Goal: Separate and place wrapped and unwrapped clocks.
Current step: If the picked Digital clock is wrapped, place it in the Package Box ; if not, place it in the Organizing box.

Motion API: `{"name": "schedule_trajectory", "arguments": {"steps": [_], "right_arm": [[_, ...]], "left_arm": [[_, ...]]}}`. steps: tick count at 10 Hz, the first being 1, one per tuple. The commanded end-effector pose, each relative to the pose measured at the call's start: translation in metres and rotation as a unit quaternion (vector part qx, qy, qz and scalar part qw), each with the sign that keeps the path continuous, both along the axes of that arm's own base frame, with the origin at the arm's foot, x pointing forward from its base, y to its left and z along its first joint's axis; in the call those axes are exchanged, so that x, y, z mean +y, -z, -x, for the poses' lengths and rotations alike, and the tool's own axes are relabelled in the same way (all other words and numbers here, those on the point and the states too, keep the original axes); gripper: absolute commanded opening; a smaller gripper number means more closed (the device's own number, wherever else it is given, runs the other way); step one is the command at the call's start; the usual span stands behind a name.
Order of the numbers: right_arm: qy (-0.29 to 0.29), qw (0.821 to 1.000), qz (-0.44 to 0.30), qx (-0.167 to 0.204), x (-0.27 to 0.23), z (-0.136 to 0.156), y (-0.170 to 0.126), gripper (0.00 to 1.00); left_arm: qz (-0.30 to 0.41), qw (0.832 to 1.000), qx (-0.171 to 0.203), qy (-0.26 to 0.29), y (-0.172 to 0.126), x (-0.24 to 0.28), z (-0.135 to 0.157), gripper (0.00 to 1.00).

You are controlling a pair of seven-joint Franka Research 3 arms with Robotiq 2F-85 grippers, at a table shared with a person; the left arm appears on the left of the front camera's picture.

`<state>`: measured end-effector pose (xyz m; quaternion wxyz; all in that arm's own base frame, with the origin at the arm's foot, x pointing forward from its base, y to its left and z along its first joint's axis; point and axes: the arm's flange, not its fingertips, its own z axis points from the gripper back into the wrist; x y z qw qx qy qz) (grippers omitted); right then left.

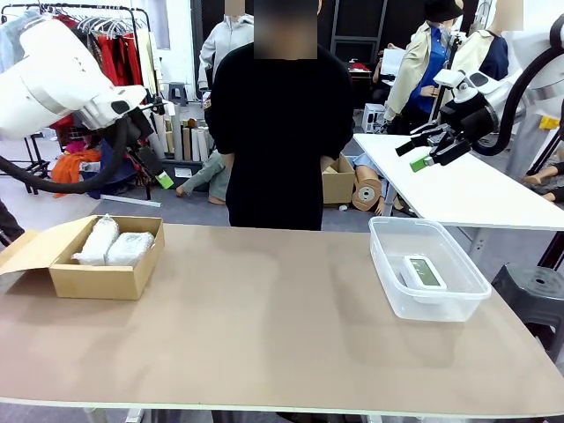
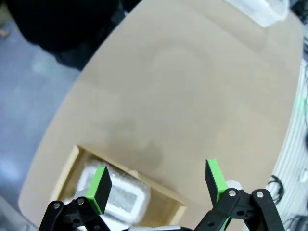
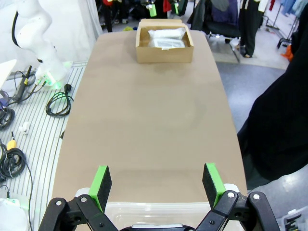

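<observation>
Sorting looks finished: both bubble-wrapped clocks (image 1: 113,242) lie side by side in the cardboard box (image 1: 97,280) near the desk's left edge, and the bare digital clock (image 1: 423,271) lies in the clear tub (image 1: 388,264) near the right edge. The left gripper (image 2: 156,187) and right gripper (image 3: 156,185) hover above, jaws wide and empty.

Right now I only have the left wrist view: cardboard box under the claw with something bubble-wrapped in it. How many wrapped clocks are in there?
Observer: Two wrapped clocks, side by side in the cardboard box.
Operator: Where's the bare clock?
Observer: The white digital clock lies flat in the clear plastic tub at the table's right end.
Operator: Right claw?
Observer: The right claw is open, raised above the tub's far side, holding nothing.
</observation>
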<state>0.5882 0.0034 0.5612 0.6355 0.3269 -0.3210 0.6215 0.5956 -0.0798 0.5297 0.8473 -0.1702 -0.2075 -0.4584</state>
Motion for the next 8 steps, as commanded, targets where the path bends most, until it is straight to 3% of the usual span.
{"name": "schedule_trajectory", "arguments": {"steps": [1, 3, 4, 5, 8], "right_arm": [[0.0, 1.0, -0.004, -0.001, 0.001, 0.001, -0.002, 1.0], [0.0, 1.0, -0.004, -0.001, 0.001, 0.001, -0.002, 1.0], [0.0, 1.0, -0.004, -0.001, 0.001, 0.001, -0.002, 1.0], [0.0, 1.0, -0.004, -0.001, 0.001, 0.001, -0.002, 1.0], [0.0, 1.0, -0.004, -0.001, 0.001, 0.001, -0.002, 1.0]], "left_arm": [[0.009, 0.995, -0.077, 0.066, -0.004, 0.004, 0.008, 1.0], [0.005, 0.982, -0.127, 0.138, -0.013, -0.001, 0.01, 1.0], [0.028, 0.98, -0.122, 0.156, -0.02, 0.004, 0.006, 1.0], [-0.014, 0.989, -0.099, 0.105, -0.019, -0.004, 0.001, 1.0], [-0.014, 0.989, -0.099, 0.105, -0.019, -0.004, 0.001, 1.0]]}}
